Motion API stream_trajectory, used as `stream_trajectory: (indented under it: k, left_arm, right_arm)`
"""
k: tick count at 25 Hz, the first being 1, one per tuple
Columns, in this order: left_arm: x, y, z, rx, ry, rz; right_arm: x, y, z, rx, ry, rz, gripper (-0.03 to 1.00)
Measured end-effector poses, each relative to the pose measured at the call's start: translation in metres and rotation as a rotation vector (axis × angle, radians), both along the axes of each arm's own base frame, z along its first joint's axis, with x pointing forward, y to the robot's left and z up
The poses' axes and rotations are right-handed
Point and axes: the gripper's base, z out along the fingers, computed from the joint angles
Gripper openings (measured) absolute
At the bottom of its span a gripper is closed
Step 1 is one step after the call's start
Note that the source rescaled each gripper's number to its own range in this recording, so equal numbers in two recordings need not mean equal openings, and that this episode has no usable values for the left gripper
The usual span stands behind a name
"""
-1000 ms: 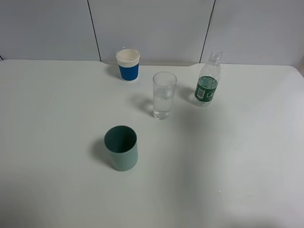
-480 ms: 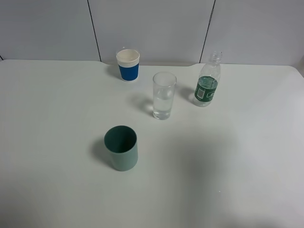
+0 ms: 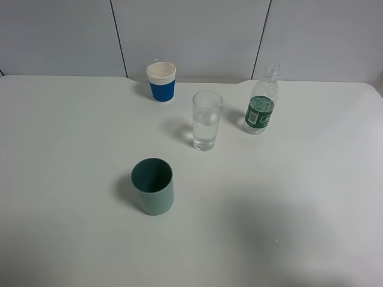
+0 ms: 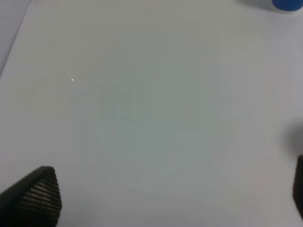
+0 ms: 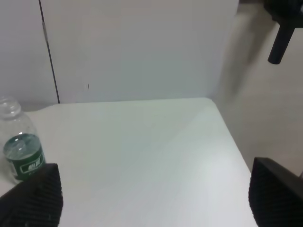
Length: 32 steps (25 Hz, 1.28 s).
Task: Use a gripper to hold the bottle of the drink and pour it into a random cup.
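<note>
The bottle, clear with a green label and no cap that I can see, stands upright at the back right of the white table. It also shows in the right wrist view. The cup, a tall clear glass, stands upright to the left of the bottle, apart from it. Neither gripper shows in the exterior view. In the left wrist view the left gripper is open and empty over bare table. In the right wrist view the right gripper is open and empty, well short of the bottle.
A blue-and-white paper cup stands at the back, left of the glass; its edge shows in the left wrist view. A teal-green cup stands nearer the front. The table's right edge runs beside the right gripper.
The bottle and cups have not moved. A faint shadow on the table at the front right has drifted toward the front edge.
</note>
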Motion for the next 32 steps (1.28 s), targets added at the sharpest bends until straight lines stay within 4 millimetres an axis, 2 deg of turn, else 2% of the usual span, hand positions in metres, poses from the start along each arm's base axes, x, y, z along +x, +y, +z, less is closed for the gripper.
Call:
stream_trajectory:
  k: [3,6,11,22,32]
  left_arm:
    - [0.000,0.000,0.000,0.000,0.000,0.000]
    - [0.000,0.000,0.000,0.000,0.000,0.000]
    - [0.000,0.000,0.000,0.000,0.000,0.000]
    - [0.000,0.000,0.000,0.000,0.000,0.000]
    - [0.000,0.000,0.000,0.000,0.000,0.000]
  right_arm:
    - [-0.007,0.001,-0.005,0.004,-0.010,0.001,0.56]
    - [-0.010,0.003,-0.019,0.035,0.012,0.023,0.56]
    - [-0.004,0.005,-0.039,0.069,0.127,0.036,0.56]
    - [0.004,0.004,-0.067,0.079,0.270,0.028,0.56]
    - [0.004,0.002,-0.068,0.087,0.273,0.006,0.56]
